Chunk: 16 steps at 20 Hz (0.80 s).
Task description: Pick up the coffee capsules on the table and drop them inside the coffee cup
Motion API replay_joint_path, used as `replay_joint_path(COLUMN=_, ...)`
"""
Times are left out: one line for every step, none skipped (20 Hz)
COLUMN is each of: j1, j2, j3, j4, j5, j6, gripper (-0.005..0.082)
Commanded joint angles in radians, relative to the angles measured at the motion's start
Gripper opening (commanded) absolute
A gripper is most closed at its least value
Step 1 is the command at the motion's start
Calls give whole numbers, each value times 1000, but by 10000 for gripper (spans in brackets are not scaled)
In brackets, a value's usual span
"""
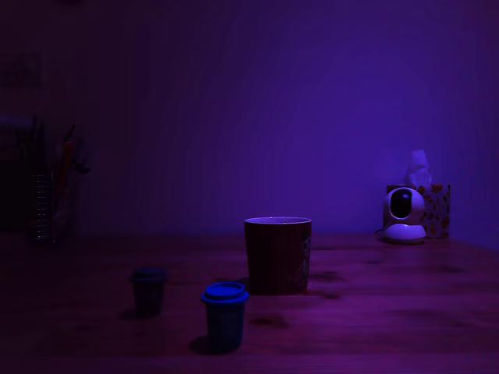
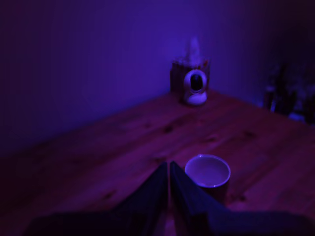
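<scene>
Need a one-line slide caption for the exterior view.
Dim purple-lit table: coffee cup upright, blue-topped capsule and darker capsule standing apart from it, none yet picked up.

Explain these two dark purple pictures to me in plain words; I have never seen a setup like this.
This is one robot arm with a gripper for picking things up. One picture comes from a camera standing off the arm; the other from a camera on the arm's wrist, looking past its two dark fingers, which sit closed together and hold nothing. On the wooden table stand a dark mug and two small coffee capsules, one blue-topped, one darker. Further back are a white camera gadget and a tissue box. Both capsules are still outside the mug.
</scene>
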Motion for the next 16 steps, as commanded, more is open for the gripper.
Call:
replay_joint_path(j1=2, j2=-32, j3=-74, j4=20, j5=7, j6=-5, gripper=-21)
replay_joint_path(j1=2, j2=-57, j3=-101, j4=27, j5=7, j6=-16, gripper=-21)
replay_joint_path(j1=2, j2=-80, j3=-127, j4=29, j5=7, j6=-30, gripper=-21)
replay_joint_path(j1=2, j2=-103, j3=-152, j4=32, j5=7, j6=-35, gripper=-21)
replay_joint_path(j1=2, j2=-132, j3=-179, j4=39, j5=7, j6=-53, gripper=-21)
replay_joint_path(j1=2, j2=-158, j3=-200, j4=43, j5=6, j6=-68, gripper=-21)
replay_joint_path(j1=2, j2=-187, j3=-225, j4=44, j5=6, j6=-76, gripper=-21)
replay_joint_path(j1=2, j2=-215, j3=-247, j4=45, j5=6, j6=-90, gripper=-21)
replay_joint_path(j1=2, j2=-241, j3=-265, j4=44, j5=6, j6=-112, gripper=-21)
replay_joint_path(j1=2, j2=-267, j3=-278, j4=42, j5=6, j6=-131, gripper=-21)
replay_joint_path(j1=2, j2=-284, j3=-282, j4=21, j5=6, j6=-147, gripper=-21)
replay_joint_path(j1=2, j2=-296, j3=-282, j4=-14, j5=6, j6=-161, gripper=-21)
replay_joint_path(j1=2, j2=-298, j3=-282, j4=-49, j5=6, j6=-161, gripper=-21)
replay_joint_path(j1=2, j2=-297, j3=-282, j4=-82, j5=6, j6=-161, gripper=-21)
replay_joint_path(j1=1, j2=-295, j3=-282, j4=-111, j5=14, j6=-170, gripper=-21)
replay_joint_path(j1=1, j2=-295, j3=-282, j4=-140, j5=22, j6=-172, gripper=-20)
